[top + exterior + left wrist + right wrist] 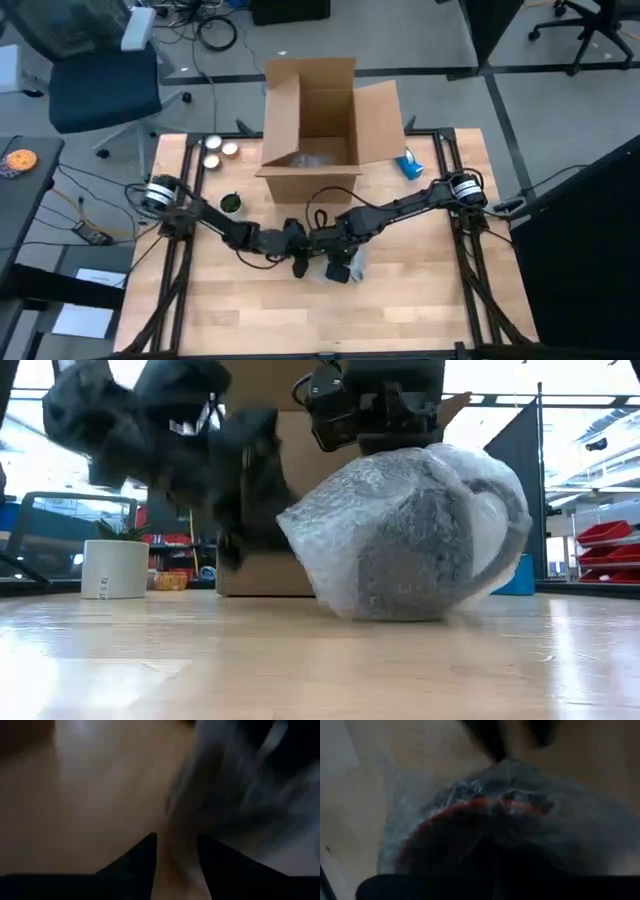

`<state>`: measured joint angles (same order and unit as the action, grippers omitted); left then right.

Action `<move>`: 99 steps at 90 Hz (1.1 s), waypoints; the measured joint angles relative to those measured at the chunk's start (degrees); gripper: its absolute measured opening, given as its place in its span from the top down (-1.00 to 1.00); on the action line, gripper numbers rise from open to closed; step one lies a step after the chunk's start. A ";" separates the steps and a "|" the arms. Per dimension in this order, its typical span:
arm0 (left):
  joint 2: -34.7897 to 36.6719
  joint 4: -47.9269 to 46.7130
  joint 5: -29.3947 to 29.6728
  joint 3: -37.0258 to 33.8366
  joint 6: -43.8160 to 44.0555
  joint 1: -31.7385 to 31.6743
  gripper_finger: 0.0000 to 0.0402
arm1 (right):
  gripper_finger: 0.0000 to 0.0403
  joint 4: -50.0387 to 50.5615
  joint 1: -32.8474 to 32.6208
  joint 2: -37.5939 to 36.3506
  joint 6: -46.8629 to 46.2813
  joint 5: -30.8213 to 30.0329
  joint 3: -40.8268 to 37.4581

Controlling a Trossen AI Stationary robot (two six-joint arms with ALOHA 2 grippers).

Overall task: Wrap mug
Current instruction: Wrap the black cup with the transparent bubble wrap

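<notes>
A grey ceramic mug wrapped in clear bubble wrap (415,535) stands upright on the pale wooden counter (240,310), near the middle and toward the front edge, its handle visible through the plastic. The right gripper (341,262) sits directly on top of the bundle — whether its jaws are apart or together cannot be told. The left gripper (300,262) is just beside the bundle, jaws slightly apart, with nothing between them. An open brown cardboard box (312,130) stands at the back edge. A small white cup (114,568) and a blue object (409,165) flank the box.
</notes>
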<state>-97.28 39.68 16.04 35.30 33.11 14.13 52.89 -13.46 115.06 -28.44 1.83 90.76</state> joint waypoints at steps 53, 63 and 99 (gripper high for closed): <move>23.75 -31.06 2.99 -2.65 -1.36 5.79 0.37 | 1.00 21.64 -5.17 0.14 -1.96 -5.43 18.38; 21.59 -29.48 3.66 -3.85 1.55 5.94 0.37 | 1.00 22.61 -5.78 0.09 -3.43 -8.15 18.36; 5.45 -0.03 3.84 -5.56 3.22 5.93 0.37 | 1.00 13.09 -2.91 -0.04 -2.95 -8.57 4.03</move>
<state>-91.82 39.65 19.87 29.74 36.33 20.05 65.98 -16.36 115.02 -31.39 -6.75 94.79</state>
